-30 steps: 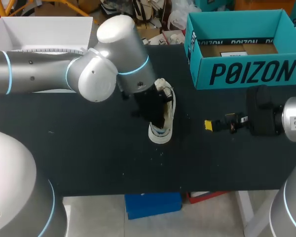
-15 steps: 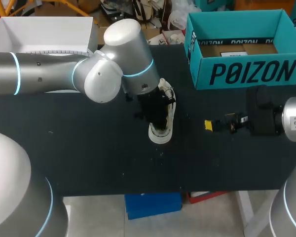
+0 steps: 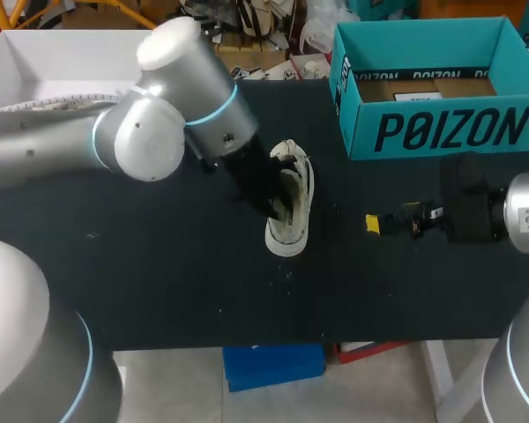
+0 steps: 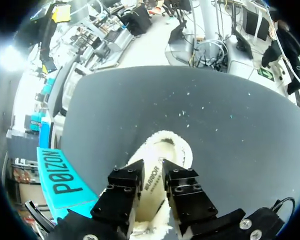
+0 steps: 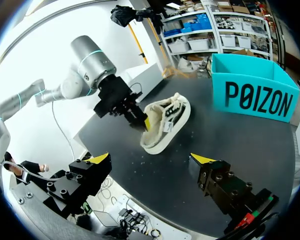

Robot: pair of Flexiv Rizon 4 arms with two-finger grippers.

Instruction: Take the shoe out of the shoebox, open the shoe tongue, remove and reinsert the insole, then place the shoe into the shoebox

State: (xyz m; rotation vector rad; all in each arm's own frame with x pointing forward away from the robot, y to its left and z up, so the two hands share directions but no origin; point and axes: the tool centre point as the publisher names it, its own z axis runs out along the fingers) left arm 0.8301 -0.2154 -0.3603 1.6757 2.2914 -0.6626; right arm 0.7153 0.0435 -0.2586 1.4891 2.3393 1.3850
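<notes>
Left claw (image 4: 151,197): sunk in shoe (image 4: 162,150) opening, grip cannot tell | right claw (image 5: 150,159): apart, plain in right wrist view

A cream shoe (image 4: 165,147) with a thick fleecy lining is lying on the dark grey counter (image 4: 215,115), its opening facing up. The black left claw (image 4: 151,200) is hanging directly over the shoe, its end sinking into the opening. There, the pale inner sole with dark print is showing through the claw's middle gap. How the claw is meeting the lining is not showing. A teal cardboard shoebox (image 4: 57,175) with dark lettering is standing on the counter, off to one side of the shoe and near it. Pale specks (image 4: 190,112) are lying scattered on the counter beyond the shoe's far end.
</notes>
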